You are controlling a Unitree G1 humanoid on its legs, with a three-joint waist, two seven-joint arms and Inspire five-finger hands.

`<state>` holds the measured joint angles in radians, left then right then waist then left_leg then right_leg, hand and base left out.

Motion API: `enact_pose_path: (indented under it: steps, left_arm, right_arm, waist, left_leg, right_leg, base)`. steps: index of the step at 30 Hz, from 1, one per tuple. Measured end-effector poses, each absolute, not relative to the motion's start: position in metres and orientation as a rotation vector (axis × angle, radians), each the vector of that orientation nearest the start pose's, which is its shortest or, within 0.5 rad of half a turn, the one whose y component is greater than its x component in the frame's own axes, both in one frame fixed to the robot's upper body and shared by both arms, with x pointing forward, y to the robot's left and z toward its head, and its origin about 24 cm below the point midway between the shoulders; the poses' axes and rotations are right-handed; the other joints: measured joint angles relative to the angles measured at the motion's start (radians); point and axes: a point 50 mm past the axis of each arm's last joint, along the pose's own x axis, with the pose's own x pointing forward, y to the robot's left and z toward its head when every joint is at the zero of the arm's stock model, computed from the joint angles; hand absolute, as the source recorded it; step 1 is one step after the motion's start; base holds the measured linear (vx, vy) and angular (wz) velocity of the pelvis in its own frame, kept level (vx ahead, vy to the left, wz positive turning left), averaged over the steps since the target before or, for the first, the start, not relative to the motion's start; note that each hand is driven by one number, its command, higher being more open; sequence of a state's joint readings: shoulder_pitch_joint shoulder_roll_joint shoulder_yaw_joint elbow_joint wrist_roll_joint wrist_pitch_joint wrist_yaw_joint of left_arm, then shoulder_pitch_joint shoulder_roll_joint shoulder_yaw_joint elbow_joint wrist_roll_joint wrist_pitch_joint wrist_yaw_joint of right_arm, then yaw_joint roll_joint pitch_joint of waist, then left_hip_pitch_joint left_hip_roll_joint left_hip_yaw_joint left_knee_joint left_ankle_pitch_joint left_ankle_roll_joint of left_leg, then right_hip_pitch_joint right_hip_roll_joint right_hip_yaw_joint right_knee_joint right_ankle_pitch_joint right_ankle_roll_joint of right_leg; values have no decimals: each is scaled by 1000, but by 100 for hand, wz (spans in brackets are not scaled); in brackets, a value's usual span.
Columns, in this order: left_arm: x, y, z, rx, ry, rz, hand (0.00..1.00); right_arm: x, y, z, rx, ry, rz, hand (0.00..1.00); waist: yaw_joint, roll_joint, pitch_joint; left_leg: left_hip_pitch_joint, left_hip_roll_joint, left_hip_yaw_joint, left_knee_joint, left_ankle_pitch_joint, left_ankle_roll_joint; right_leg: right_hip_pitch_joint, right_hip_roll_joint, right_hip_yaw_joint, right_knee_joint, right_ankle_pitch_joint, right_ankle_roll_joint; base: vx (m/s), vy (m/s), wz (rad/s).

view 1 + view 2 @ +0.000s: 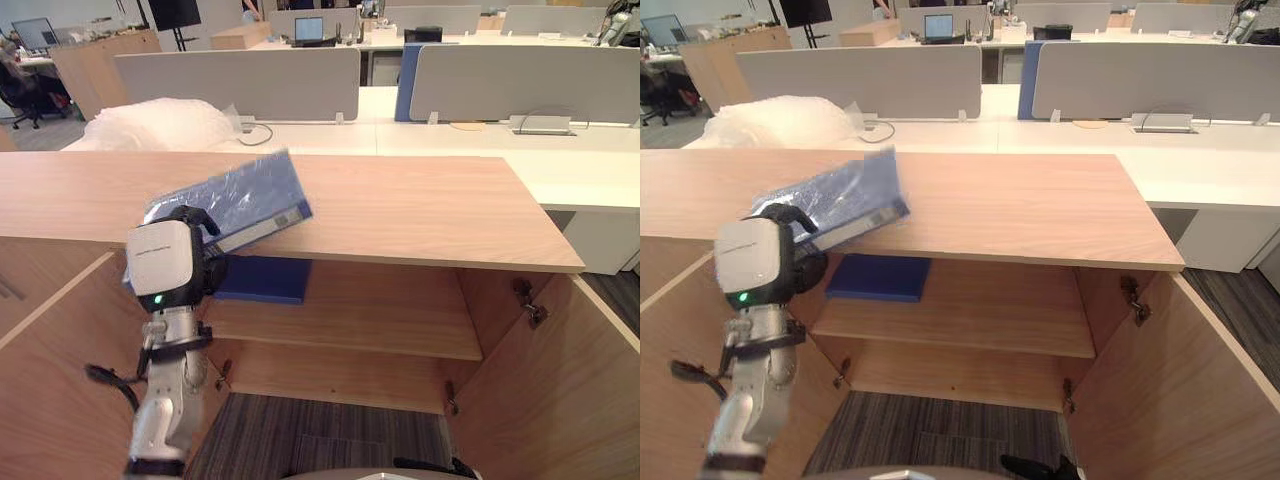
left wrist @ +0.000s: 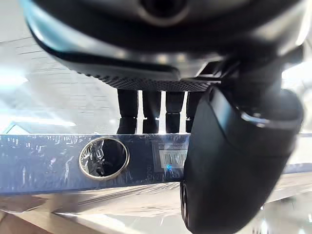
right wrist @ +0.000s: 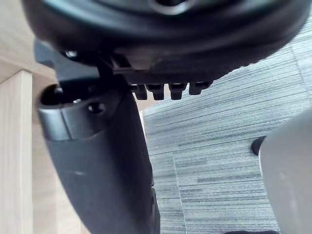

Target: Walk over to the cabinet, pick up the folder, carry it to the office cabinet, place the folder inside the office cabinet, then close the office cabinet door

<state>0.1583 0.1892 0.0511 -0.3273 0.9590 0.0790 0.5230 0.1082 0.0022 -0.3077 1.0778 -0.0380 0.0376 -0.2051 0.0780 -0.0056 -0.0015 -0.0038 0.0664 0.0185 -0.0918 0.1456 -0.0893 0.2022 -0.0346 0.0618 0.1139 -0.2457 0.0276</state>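
Left robot hand (image 2: pixel 229 165) clamped on the folder (image 1: pixel 240 195): thumb on the near face of the spine, fingers (image 2: pixel 151 109) over the far side. This spine grip probably lets the folder be steered edge-first. The folder hangs tilted over the near edge of the counter (image 1: pixel 420 210), at the left, above the open office cabinet; whether its right corner touches the counter cannot be told. Its long axis runs from near-left, at the robot hand, to far-right, with the spine towards the near side. On the shelf (image 1: pixel 380 320) below lies a second blue folder (image 1: pixel 262 278). The right robot hand (image 3: pixel 102 161) hangs over the carpet, holding nothing; its fingers spread wide.
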Motion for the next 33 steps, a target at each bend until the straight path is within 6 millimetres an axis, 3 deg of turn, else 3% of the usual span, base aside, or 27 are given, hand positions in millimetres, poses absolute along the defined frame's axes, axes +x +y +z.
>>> enact_pose_path:
  steps: [3,8,11,13,14,18,21,28,33]
  left_arm:
    - [185,198,121,700,-426,678,0]
    - [162,207,117,111,-387,694,0]
    - [148,218,113,-254,-385,718,0]
    - [145,220,111,-333,-379,715,0]
    - [142,222,108,-400,-370,706,0]
    - [139,224,104,-484,-363,657,0]
    - [137,224,104,-470,-370,601,0]
    - [135,230,104,-442,-386,575,0]
    - [134,235,95,-438,-353,596,0]
  right_arm:
    - [62,-195,-169,15,1243,-481,100]
    - [71,-187,-162,39,1160,-460,100]
    - [92,-170,-138,182,952,-448,100]
    - [102,-164,-126,261,861,-443,100]
    - [115,-158,-109,353,752,-423,100]
    - [141,-148,-70,719,478,-312,100]
    - [149,-144,-48,951,306,-206,100]
    - [152,-149,-24,1173,91,-156,100]
    - [155,-152,-4,1203,-30,-112,100]
  waist:
    - [4,-1,-3]
    - [6,-2,-4]
    - [2,-17,5]
    - [0,-21,6]
    - [0,-23,6]
    - [0,-31,1]
    - [-1,-37,-3]
    - [-12,-37,-6]
    - [-25,-21,-14]
  left_leg:
    - [-1,1,-3,4,2,2]
    - [2,6,-4,4,2,2]
    - [2,10,-1,4,-2,7]
    - [1,12,-1,4,-3,6]
    - [1,11,-1,4,-4,4]
    - [0,5,-3,4,-4,5]
    - [-6,-1,-3,4,-2,8]
    - [-6,-4,-3,5,1,11]
    - [-5,-3,-3,5,-1,10]
  right_leg:
    - [-2,4,0,7,1,-1]
    - [-3,8,-1,15,2,-2]
    - [-5,9,-1,16,1,-2]
    - [-5,8,-2,16,1,-1]
    - [-6,6,-2,16,0,1]
    - [-8,1,-5,17,-6,10]
    - [-13,-1,-6,18,-8,14]
    - [-15,-3,-6,19,-8,14]
    - [-16,-2,-5,21,-8,14]
  base:
    - [10,-39,3]
    - [-31,-45,0]
    - [-44,-25,-3]
    - [-49,-25,-1]
    - [-55,-25,0]
    - [-37,-13,1]
    - [0,0,0]
    - [0,-20,0]
    - [0,0,0]
